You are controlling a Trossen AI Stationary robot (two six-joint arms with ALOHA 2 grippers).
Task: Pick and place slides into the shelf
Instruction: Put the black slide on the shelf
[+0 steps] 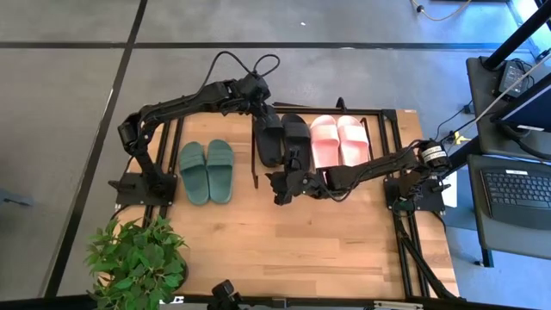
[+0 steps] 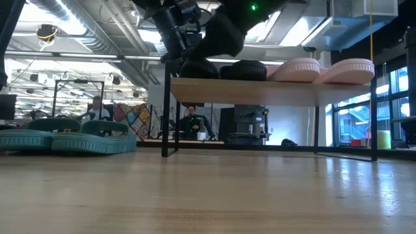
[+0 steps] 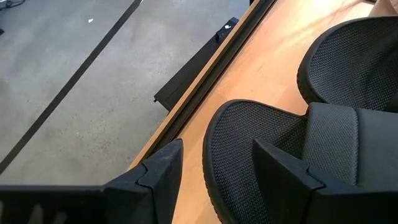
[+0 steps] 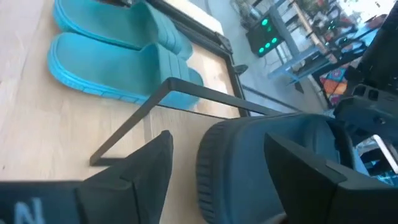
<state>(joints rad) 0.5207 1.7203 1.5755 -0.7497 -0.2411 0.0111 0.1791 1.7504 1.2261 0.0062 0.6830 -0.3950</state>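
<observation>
Fingers, right: the right arm's fingers [image 4: 214, 171] stand spread either side of the heel end of a black open-toe slide sandal [image 1: 295, 131], not pinching it; this reads as a grasp about to be made, though I cannot tell whether a pad touches the sole.
Fingers, left: the left arm's fingers [image 3: 217, 180] are parted around the rim of the same black slide sandal [image 3: 292, 149], one finger outside the sole and one over its footbed, with no squeeze visible.
Shelf: the low rack of thin black metal tubing [image 1: 385, 113] stands at the far side of the pale wooden counter [image 1: 284, 241]; the low view shows its board raised on thin legs.
Black pair: both lie side by side on the shelf board, near its left end.
Pink pair: the light pink slide sandals [image 1: 338, 139] lie on the shelf just right of the black pair.
Green pair: the dark green slide sandals [image 1: 207, 170] lie together on the counter, left of the shelf, not yet shelved.
Step in hand: by my reading, finishing placement of the black pair.
Next move: likely the right fingers close on the black slide's heel end while the left fingers stay at its toe.
</observation>
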